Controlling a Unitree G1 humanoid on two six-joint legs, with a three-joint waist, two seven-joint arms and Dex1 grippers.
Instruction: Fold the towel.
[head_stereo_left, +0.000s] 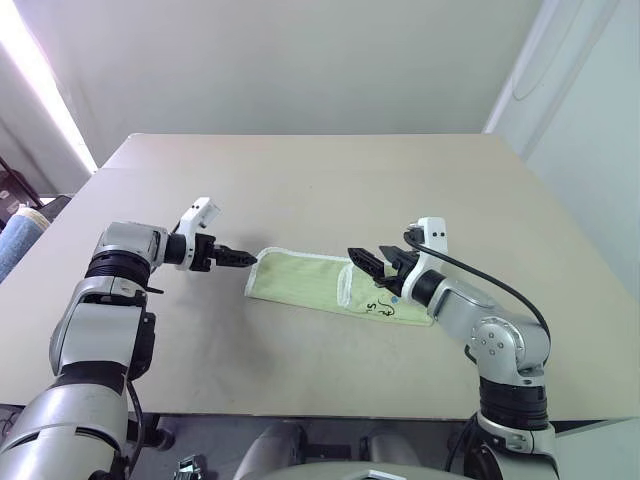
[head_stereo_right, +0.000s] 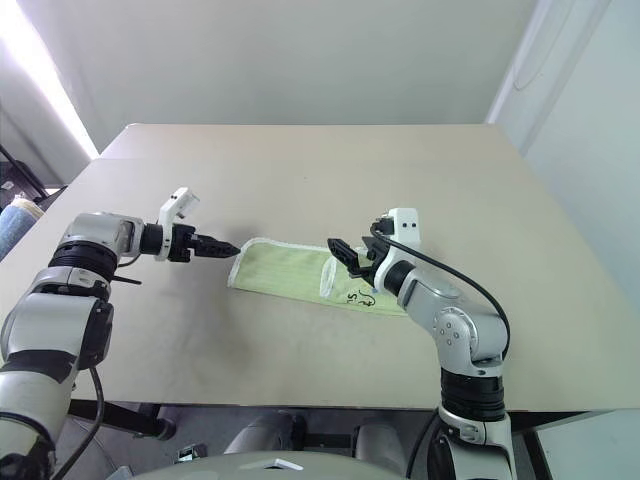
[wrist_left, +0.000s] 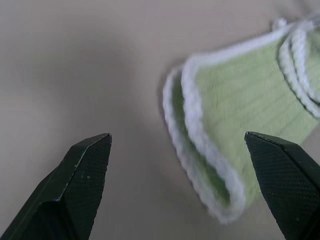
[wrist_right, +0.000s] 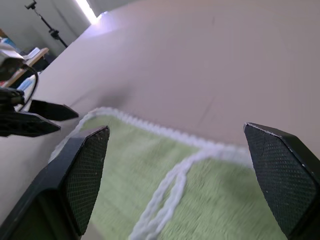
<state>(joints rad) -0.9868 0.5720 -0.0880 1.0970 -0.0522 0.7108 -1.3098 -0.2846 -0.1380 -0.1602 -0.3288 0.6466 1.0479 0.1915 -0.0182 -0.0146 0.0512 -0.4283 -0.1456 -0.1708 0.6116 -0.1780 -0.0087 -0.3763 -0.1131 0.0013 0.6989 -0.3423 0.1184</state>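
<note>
Towel (head_stereo_left: 320, 285) lies folded between both wide-open, empty claws: left gripper (head_stereo_left: 243, 258) just beside its left end, right gripper (head_stereo_left: 372, 262) above it, apparently released.

A bright strip of light glares along the upper left edge of both head views, washing out that corner. The broad beige tabletop (head_stereo_left: 320, 180) is evenly, softly lit, with faint shadows under the arms. In the wrist views the light lime-green terry towel (wrist_left: 250, 100) is soft and out of focus.
</note>
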